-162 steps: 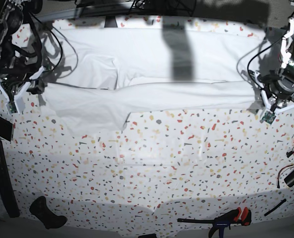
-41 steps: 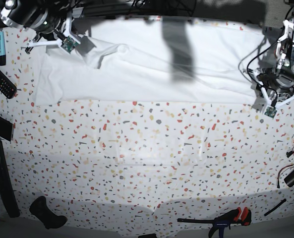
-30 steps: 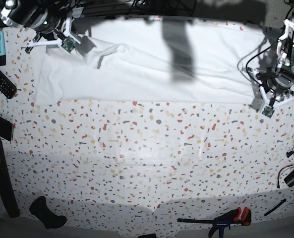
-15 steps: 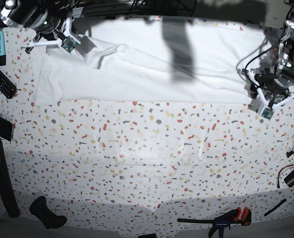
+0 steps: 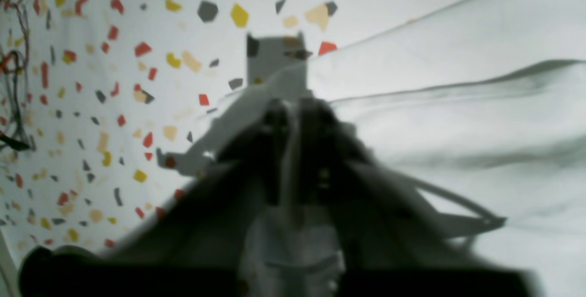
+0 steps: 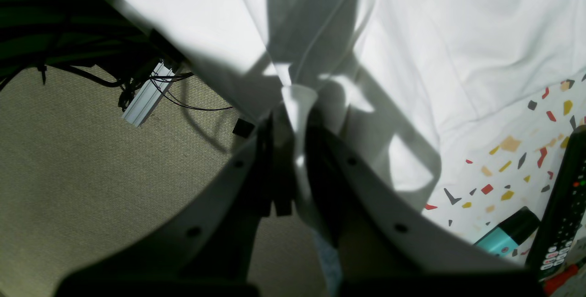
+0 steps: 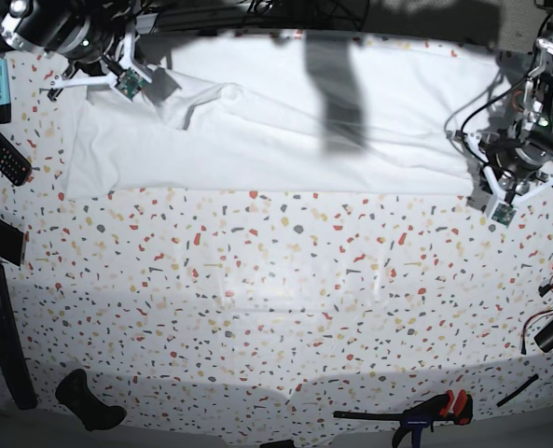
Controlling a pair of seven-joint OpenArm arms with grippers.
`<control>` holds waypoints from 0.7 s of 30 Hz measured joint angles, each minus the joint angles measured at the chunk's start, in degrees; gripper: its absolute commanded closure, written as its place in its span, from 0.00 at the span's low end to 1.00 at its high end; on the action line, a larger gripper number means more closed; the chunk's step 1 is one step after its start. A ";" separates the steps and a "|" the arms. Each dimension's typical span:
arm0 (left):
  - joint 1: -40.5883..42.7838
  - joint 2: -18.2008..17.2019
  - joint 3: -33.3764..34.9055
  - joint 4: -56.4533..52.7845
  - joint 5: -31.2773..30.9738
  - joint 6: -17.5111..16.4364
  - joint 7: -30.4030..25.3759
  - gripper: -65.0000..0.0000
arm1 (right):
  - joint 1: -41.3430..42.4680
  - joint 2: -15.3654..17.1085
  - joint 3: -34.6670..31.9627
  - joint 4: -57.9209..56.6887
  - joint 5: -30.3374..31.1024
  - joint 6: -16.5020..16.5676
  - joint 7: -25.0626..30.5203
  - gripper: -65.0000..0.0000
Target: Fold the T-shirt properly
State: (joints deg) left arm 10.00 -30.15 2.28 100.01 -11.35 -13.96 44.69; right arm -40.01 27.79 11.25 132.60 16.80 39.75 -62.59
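Speckled white tabletop (image 7: 285, 280) flecked with red, grey and yellow, my shirt banded along its far side.

Nearest lie a black and red clamp (image 7: 425, 413) and a dark handle (image 7: 88, 401) at the front edge, well apart from my work. Beyond the bare speckled middle, the large plain white cloth T-shirt (image 7: 276, 140) lies as a long strip, its near edge straight, so I judge the lengthwise fold done and the crosswise folds still to make. My left claw (image 7: 498, 191) sits clenched at the strip's end; whether cloth is caught in it I cannot tell. Farthest, my right claw (image 6: 293, 105) is clenched on a pinch of T-shirt at the back corner, beside a black remote (image 7: 3, 149) and teal marker (image 7: 1, 86).
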 measured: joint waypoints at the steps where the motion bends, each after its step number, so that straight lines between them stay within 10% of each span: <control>1: 0.00 0.00 0.02 0.00 0.96 0.02 -0.87 1.00 | 0.00 0.00 0.00 0.00 0.00 0.00 0.00 1.00; 21: 18.12 -6.25 0.00 23.28 9.70 0.26 0.24 1.00 | 0.00 -0.02 0.00 0.00 -0.02 0.02 0.17 1.00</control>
State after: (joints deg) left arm 28.12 -36.40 2.28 123.28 -1.65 -13.69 44.93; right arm -40.01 27.77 11.25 132.60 16.78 39.77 -62.41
